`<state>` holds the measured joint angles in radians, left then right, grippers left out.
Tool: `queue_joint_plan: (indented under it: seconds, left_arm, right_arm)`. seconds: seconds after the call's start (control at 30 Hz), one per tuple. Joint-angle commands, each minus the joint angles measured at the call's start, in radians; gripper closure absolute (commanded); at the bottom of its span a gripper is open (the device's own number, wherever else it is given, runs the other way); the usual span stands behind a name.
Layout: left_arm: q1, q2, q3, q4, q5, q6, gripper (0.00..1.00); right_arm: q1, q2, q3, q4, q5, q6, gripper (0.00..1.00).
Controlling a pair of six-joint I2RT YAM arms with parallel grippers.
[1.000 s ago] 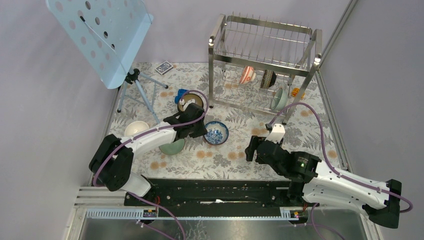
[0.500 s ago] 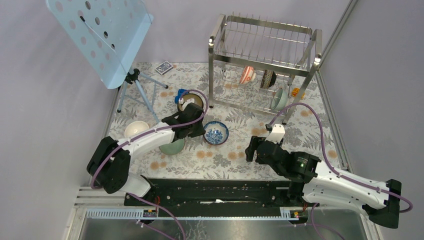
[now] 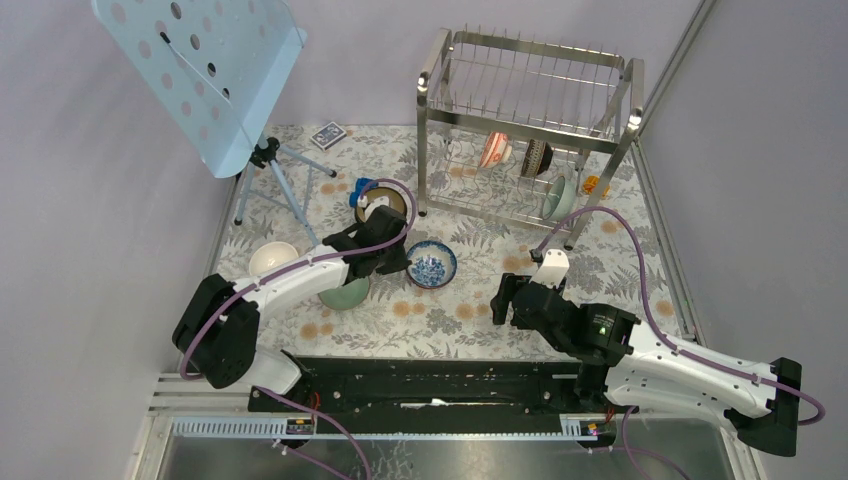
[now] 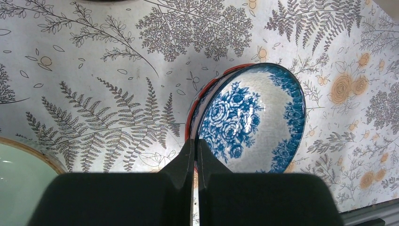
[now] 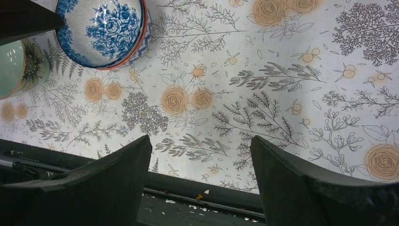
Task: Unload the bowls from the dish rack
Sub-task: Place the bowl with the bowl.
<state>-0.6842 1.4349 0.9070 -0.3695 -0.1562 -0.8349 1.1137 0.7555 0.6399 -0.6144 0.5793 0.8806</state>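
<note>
The steel dish rack (image 3: 540, 47) stands at the back right. On its lower tier an orange-red bowl (image 3: 493, 150), a dark bowl (image 3: 537, 157) and a pale green bowl (image 3: 558, 196) stand on edge. A blue-and-white bowl (image 3: 432, 266) (image 4: 251, 117) (image 5: 101, 30) sits on the table. My left gripper (image 3: 406, 264) (image 4: 195, 141) is shut on that bowl's left rim. A pale green bowl (image 3: 345, 293), a white bowl (image 3: 273, 257) and a brown bowl (image 3: 387, 204) lie around the left arm. My right gripper (image 3: 503, 298) (image 5: 201, 138) hangs open over the table's near edge.
A pale blue perforated music stand (image 3: 200, 70) on a tripod (image 3: 270, 160) fills the back left. A card deck (image 3: 328, 134) and a small blue object (image 3: 362, 188) lie behind the left arm. The black rail (image 3: 430, 380) (image 5: 197, 186) runs along the near edge.
The left gripper's jaws have closed fully on the blue-and-white bowl's rim. The bowl stays put. The right arm has not moved.
</note>
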Motion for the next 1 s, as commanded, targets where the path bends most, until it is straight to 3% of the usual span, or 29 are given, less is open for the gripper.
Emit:
queue_joint_plan:
  seconds: [0.0, 0.6, 0.97]
  left_arm:
    - [0.006, -0.031, -0.014, 0.053, 0.003, 0.0, 1.0]
    - [0.005, -0.04, -0.094, 0.172, 0.06, -0.023, 1.0]
    - [0.005, -0.06, -0.088, 0.162, 0.06, -0.021, 1.0]
  right_arm:
    - [-0.002, 0.004, -0.007, 0.026, 0.005, 0.018, 0.16]
    - [-0.002, 0.008, -0.015, 0.025, 0.002, 0.024, 0.16]
    - [-0.002, 0.013, -0.007, 0.021, 0.004, 0.023, 0.16]
